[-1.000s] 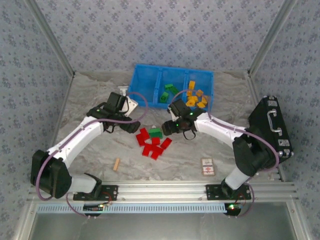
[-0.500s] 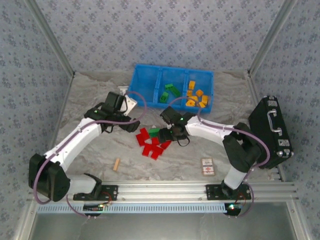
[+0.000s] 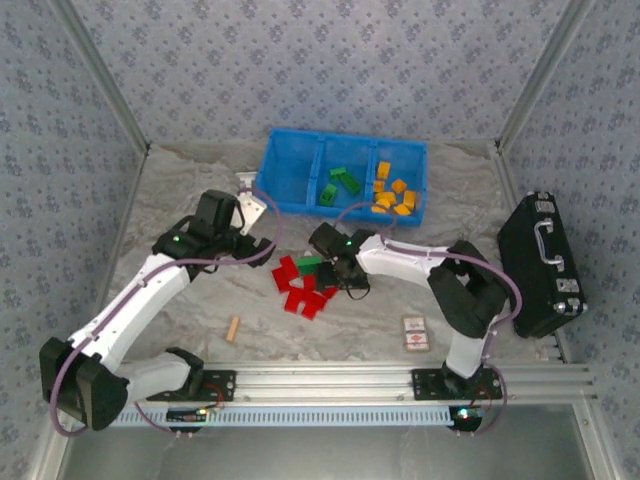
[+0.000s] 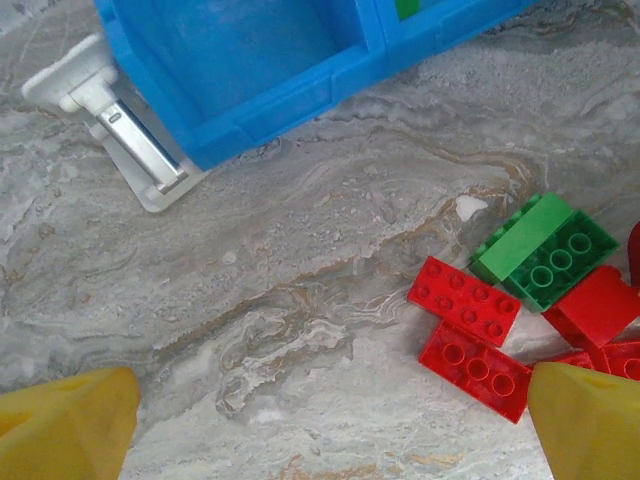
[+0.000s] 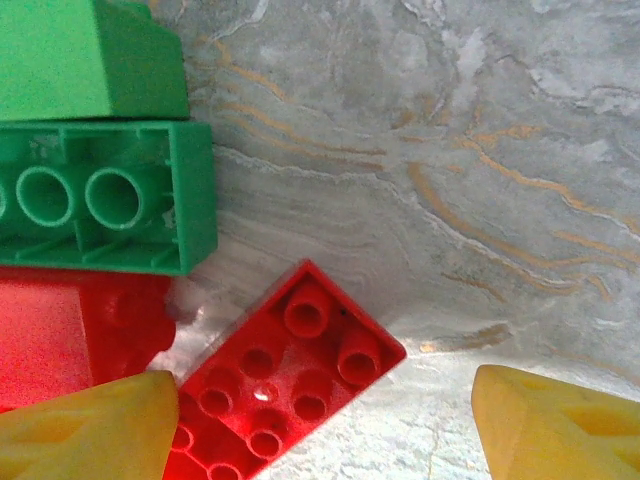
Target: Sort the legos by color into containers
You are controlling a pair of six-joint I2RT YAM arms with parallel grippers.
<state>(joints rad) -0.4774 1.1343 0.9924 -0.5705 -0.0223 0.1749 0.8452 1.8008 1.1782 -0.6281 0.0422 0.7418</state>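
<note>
Left gripper: open, fingertips spread wide above the marble table, just beside the red legos. Right gripper: also open, held low over that pile. One red brick lies partly between my fingertips, and a green brick, underside up, sits just beyond it. The blue bin stands at the far side, with green legos in the middle compartment and yellow-orange legos in the right one.

Marbled tabletop: blue bin at the far side, red legos and a green lego mid-table, wooden stick and card nearer, black case far right.
</note>
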